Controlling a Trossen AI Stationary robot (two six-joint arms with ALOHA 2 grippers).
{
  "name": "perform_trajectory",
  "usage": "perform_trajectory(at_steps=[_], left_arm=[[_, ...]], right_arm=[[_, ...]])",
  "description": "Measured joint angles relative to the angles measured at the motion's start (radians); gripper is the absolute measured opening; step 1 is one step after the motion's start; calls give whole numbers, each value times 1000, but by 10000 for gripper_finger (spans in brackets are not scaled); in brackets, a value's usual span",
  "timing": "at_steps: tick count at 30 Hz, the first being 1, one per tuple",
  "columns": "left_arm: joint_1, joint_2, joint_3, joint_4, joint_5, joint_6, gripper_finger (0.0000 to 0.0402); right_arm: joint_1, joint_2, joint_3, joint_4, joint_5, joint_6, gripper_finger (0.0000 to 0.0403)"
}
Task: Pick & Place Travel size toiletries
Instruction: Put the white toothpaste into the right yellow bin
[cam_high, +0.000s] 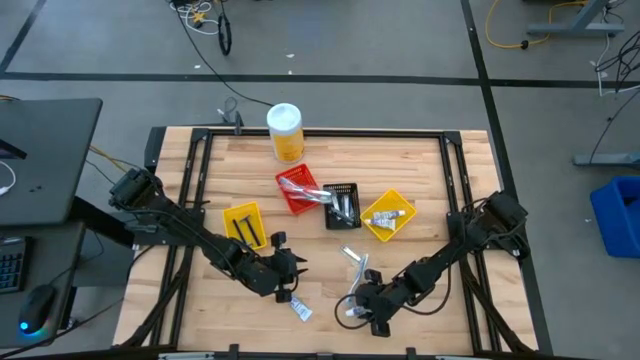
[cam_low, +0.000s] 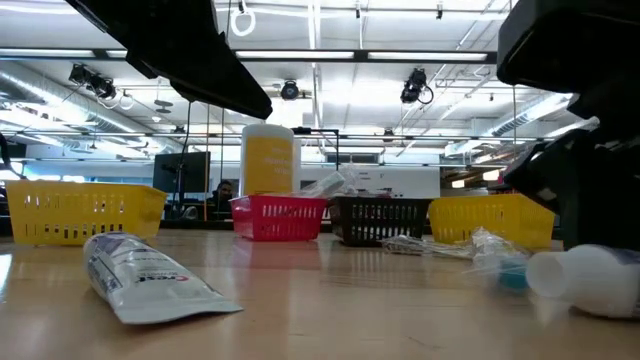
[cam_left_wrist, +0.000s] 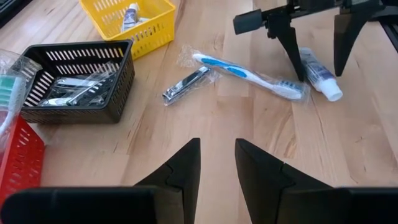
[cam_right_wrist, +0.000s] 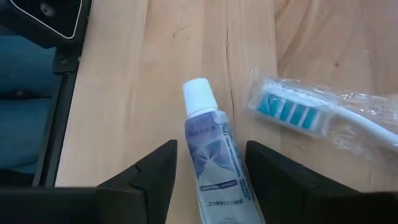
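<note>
My right gripper (cam_high: 362, 308) is open near the table's near edge, coming down from above. Its fingers (cam_right_wrist: 155, 171) stand on either side of a small white tube with blue print and a white cap (cam_right_wrist: 211, 149), which lies flat on the wood (cam_left_wrist: 318, 73). Beside the tube lie a wrapped blue-and-white toothbrush (cam_right_wrist: 323, 115) (cam_left_wrist: 249, 70) and a wrapped nail clipper (cam_left_wrist: 186, 86). My left gripper (cam_high: 290, 268) (cam_left_wrist: 217, 155) hovers open over bare wood left of them. A second white tube (cam_high: 300, 311) (cam_low: 150, 275) lies near it.
Behind the loose items stand a black bin (cam_high: 342, 205) with metal pieces, a red bin (cam_high: 298, 190), two yellow bins (cam_high: 243, 222) (cam_high: 388, 215) and a tall yellow canister with a white lid (cam_high: 285, 132). Bare wood lies between the two grippers.
</note>
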Motion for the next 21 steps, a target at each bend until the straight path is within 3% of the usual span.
perform_trajectory(at_steps=[10,21], left_arm=[[0,0,0,-1,2,5,110],[0,0,0,0,4,10,110]], right_arm=[[-11,3,-2,-23,-10,-37,119],[-44,-69,-8,-13,-67,-67,101]])
